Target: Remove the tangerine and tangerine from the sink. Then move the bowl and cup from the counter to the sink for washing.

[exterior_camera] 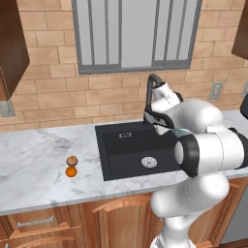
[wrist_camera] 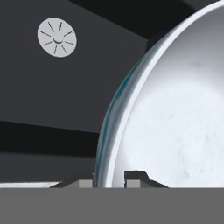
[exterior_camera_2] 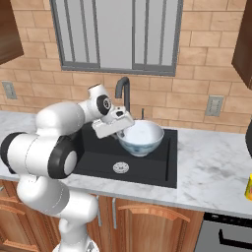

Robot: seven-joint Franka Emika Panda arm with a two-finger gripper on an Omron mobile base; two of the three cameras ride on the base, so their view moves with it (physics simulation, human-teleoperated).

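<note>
Left base view first: both tangerines sit on the worktop, well clear of the sink. Right base view: my claw pinches the bowl rim, bowl hanging over the basin. Hand view: one fingertip on each side of the rim, drain off to the upper left.

I am seeing flat, even, rendered light falling across the worktop, bright and without glare. The tangerines are casting only faint shadows. The bowl is showing a soft gloss, and all pictures are looking slightly coarse.
</note>
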